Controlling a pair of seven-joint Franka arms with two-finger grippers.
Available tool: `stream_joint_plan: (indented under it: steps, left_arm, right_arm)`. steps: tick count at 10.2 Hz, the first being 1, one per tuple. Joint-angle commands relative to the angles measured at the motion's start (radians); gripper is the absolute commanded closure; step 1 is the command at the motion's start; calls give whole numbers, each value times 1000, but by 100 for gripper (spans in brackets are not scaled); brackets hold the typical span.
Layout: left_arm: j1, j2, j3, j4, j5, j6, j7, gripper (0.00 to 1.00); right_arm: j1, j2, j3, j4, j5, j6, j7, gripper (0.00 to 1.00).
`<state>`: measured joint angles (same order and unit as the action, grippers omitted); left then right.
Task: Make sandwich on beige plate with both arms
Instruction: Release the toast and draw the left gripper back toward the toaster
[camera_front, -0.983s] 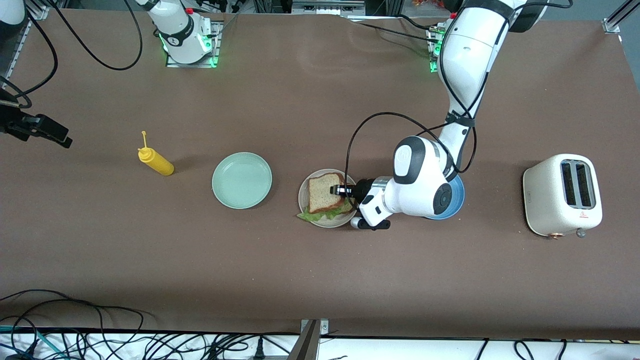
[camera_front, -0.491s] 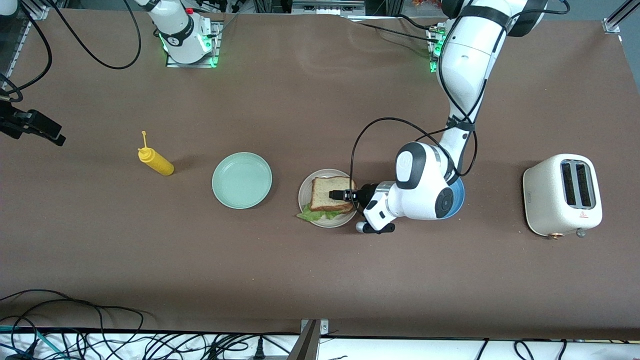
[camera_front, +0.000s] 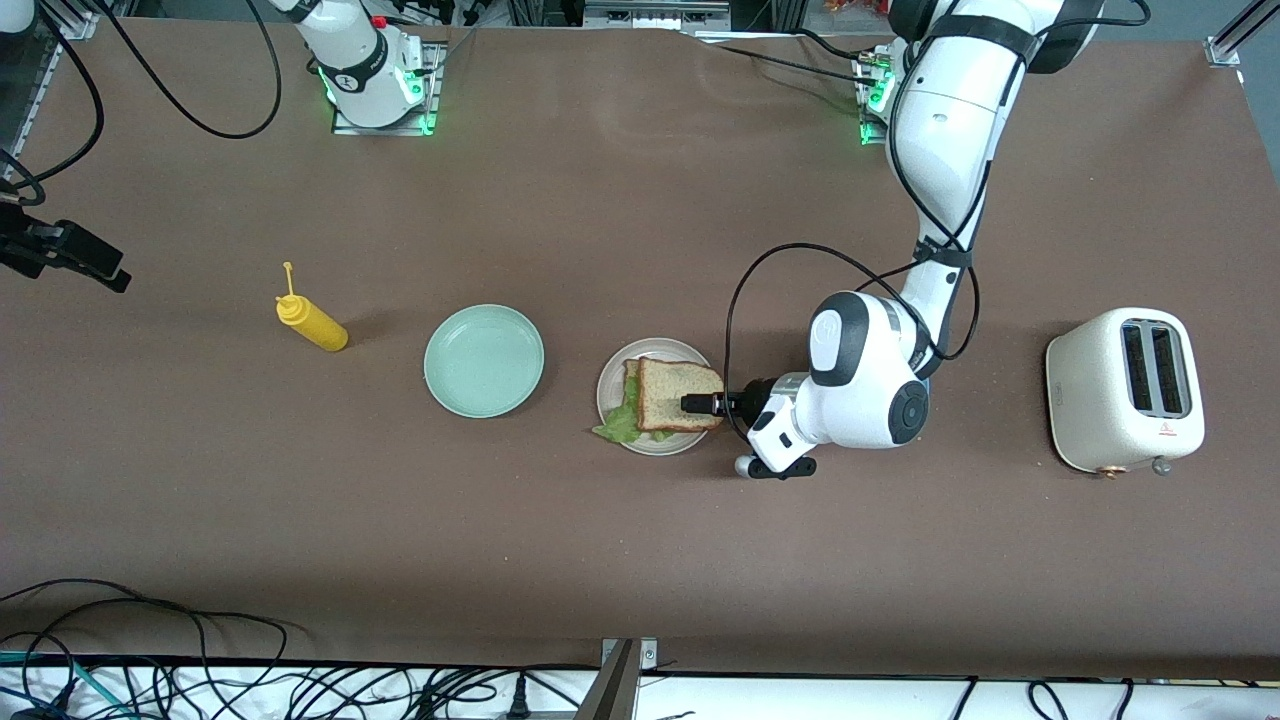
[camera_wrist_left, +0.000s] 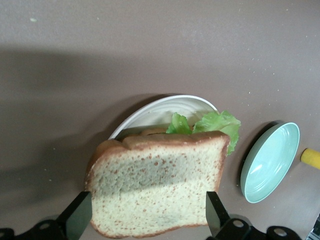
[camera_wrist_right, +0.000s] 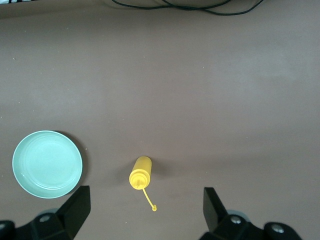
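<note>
The sandwich (camera_front: 668, 400) sits just below the middle of the frame on the beige plate (camera_front: 612, 378): a lower slice, lettuce frilling out at the lower-left rim, and a top slice lying on them. That top slice is skewed toward the left arm's end of the surface and overhangs the plate's edge there. The left gripper (camera_front: 700, 404) is at that overhanging edge, and in the left wrist view its fingers (camera_wrist_left: 80, 217) stand wide apart on either side of the bread, gripping nothing. By my reckoning the build is essentially done; what is left is for this arm to pull clear, and maybe to square up the top slice.

To the right of the plate, the left arm's bulky wrist hides nearly all of a blue plate (camera_front: 925, 383), and a cream toaster (camera_front: 1124, 388) stands at centre right. To the left are an empty mint-green plate (camera_front: 484, 360) and a yellow squeeze bottle (camera_front: 312, 322) standing on the surface. None of these crowds the sandwich; only the arm's looping black cable hangs close.

At the left edge of the frame, the right gripper (camera_front: 75, 252) waits up in the air over that end of the surface, with its fingers (camera_wrist_right: 75, 212) spread wide and empty.
</note>
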<state>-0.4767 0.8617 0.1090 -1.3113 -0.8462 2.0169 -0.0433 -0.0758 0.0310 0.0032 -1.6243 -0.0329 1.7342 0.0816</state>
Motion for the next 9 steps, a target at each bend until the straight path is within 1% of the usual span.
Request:
stream_joint_plan:
  steps: [1, 3, 4, 5, 6, 9]
  left_arm:
    - [-8, -3, -2, 12, 32, -6, -46, 0]
    - [0, -3, -2, 9, 33, -4, -41, 0]
    - [10, -6, 9, 10, 54, -6, -38, 0]
    - [13, -7, 12, 14, 132, -7, -47, 0]
    - [21, -26, 23, 7, 183, -20, -75, 0]
    - [41, -81, 81, 7, 402, -182, -101, 0]
  right_arm:
    - [10, 1, -12, 14, 21, -12, -2, 0]
    - [10, 1, -12, 14, 21, -10, 0, 0]
    - [10, 1, -11, 14, 21, -10, 0, 0]
    - [10, 0, -11, 14, 21, -10, 0, 0]
    - [10, 1, -11, 14, 21, -10, 0, 0]
    - [10, 1, -11, 14, 21, -10, 0, 0]
